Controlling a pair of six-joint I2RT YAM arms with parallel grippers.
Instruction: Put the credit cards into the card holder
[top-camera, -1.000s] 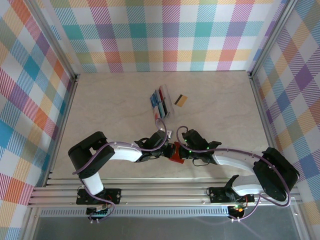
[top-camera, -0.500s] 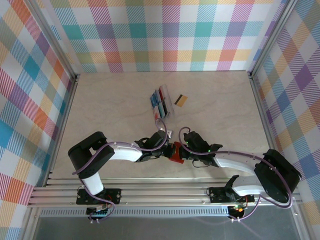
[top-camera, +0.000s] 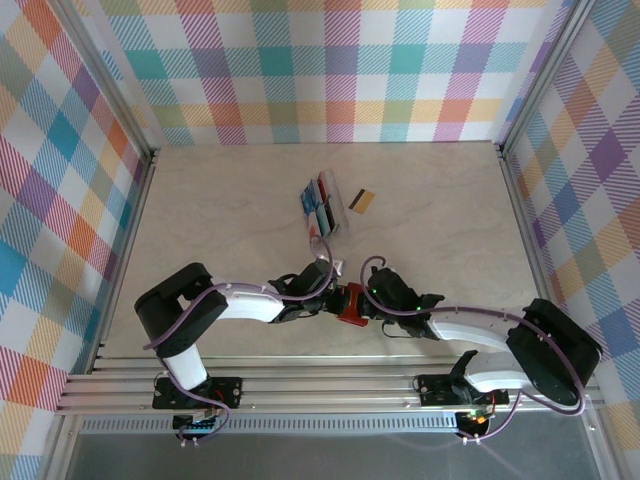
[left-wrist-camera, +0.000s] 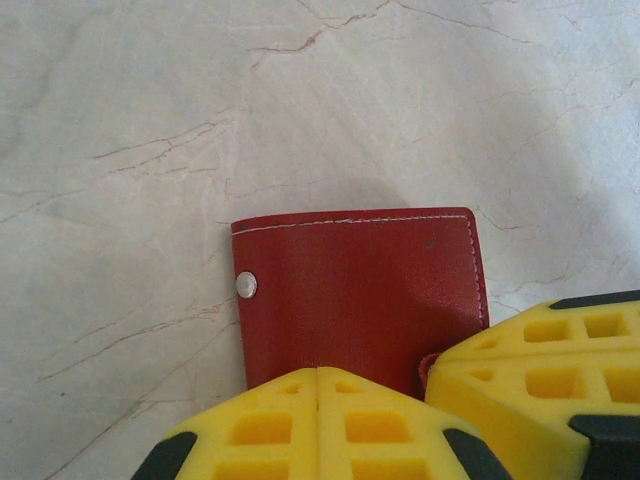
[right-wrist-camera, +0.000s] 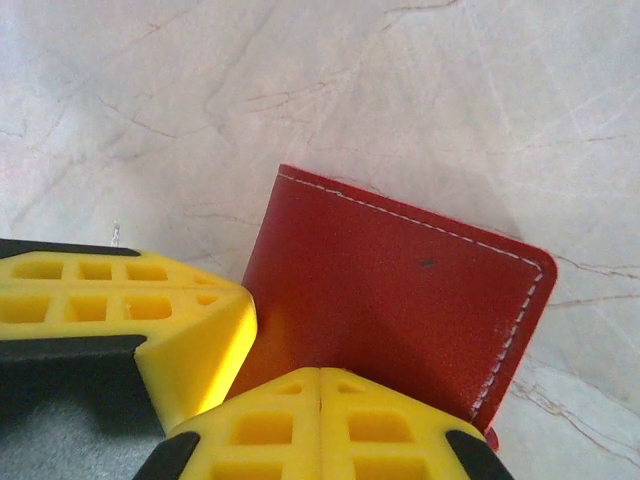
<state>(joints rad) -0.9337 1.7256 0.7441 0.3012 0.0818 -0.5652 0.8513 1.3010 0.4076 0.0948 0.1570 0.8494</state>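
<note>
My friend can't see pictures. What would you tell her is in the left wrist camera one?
A red card holder with a silver snap fills the middle, over a pale marbled table. The left tool, its yellow fingers shut, pinches the holder's near edge at the bottom, and the right tool grips it from the lower right.

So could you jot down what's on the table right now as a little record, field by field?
wallet: red wallet, outer side showing, with a metal stud; close to the arms' bases
left gripper: shut on one edge of the wallet
right gripper: shut on the wallet too, right beside the left gripper
cards: several coloured ones held in a clear rack, farther back on the table
gold card: dark stripe, lying flat just right of the rack
</note>
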